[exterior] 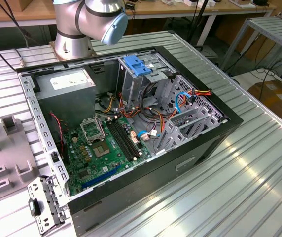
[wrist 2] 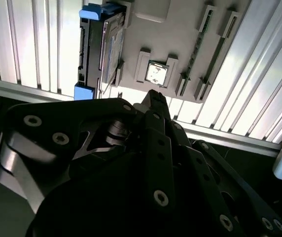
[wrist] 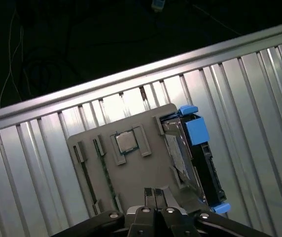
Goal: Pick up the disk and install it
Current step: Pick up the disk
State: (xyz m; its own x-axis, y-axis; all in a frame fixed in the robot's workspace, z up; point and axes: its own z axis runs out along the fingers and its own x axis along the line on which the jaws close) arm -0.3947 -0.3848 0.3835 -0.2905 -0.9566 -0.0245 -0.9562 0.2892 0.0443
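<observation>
1. Disk (wrist: 201, 163) (wrist 2: 94, 49), in its light-blue carrier, stands on edge in a slot at one side of a grey holder plate (wrist: 146, 170) on the ribbed metal table (wrist: 259, 98), in both wrist views
2. Gripper (wrist: 156, 191) hangs over the plate, fingers pressed together, gripping nothing, apart from the disk
3. Open computer case (exterior: 190, 158) lies in the exterior view

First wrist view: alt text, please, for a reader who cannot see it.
The disk, in its blue carrier, stands on edge in a slot of a grey parts holder on a ribbed metal table. The gripper hovers over the holder, jaws together; a processor chip sits in another recess.
</observation>
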